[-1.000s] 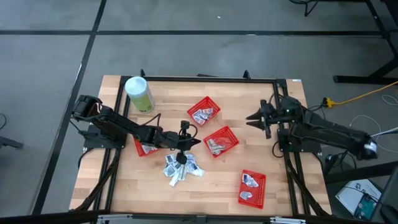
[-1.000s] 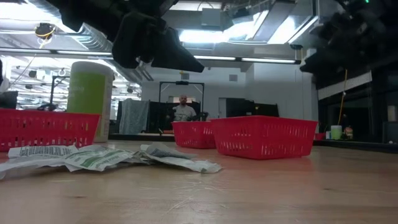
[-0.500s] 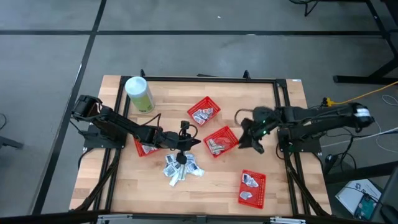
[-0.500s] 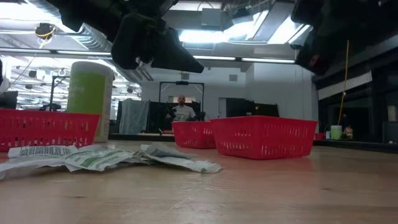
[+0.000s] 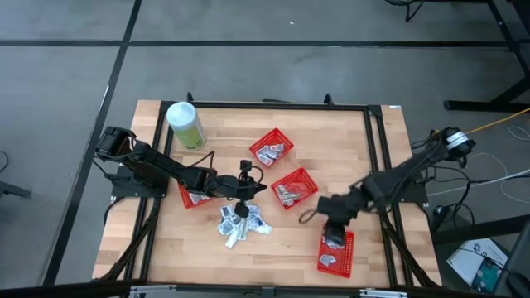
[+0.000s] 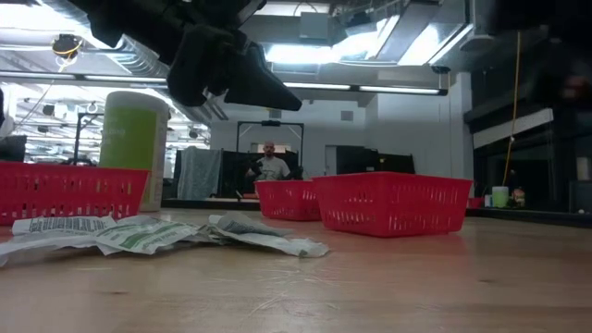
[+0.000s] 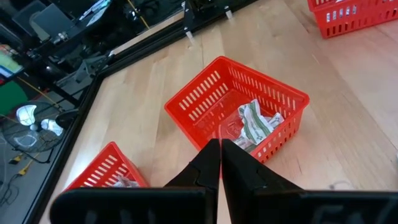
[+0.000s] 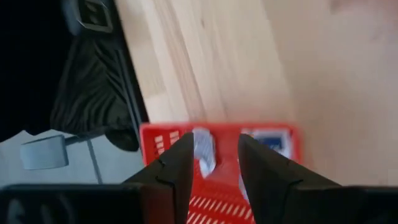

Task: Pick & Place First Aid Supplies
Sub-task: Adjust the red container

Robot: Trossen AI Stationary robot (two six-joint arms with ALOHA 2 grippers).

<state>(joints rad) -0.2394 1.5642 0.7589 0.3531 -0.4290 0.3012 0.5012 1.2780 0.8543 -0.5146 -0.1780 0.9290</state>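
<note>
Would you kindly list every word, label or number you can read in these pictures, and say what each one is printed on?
Nothing can be read as actual words.
Packets piled on the table: dark lines of print and green marks, too small and blurred to read.
Green canister: no legible label.
Red baskets: no lettering.
Packets in the basket seen from the left wrist: green stripes only, no readable text.

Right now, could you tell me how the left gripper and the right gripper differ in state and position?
The left gripper is shut and hangs above the loose pile of packets mid-table; the right gripper is open, over the basket at the table's near right. The left grips nothing visible; the right's fingers are apart and empty. Both point down at the supplies.
</note>
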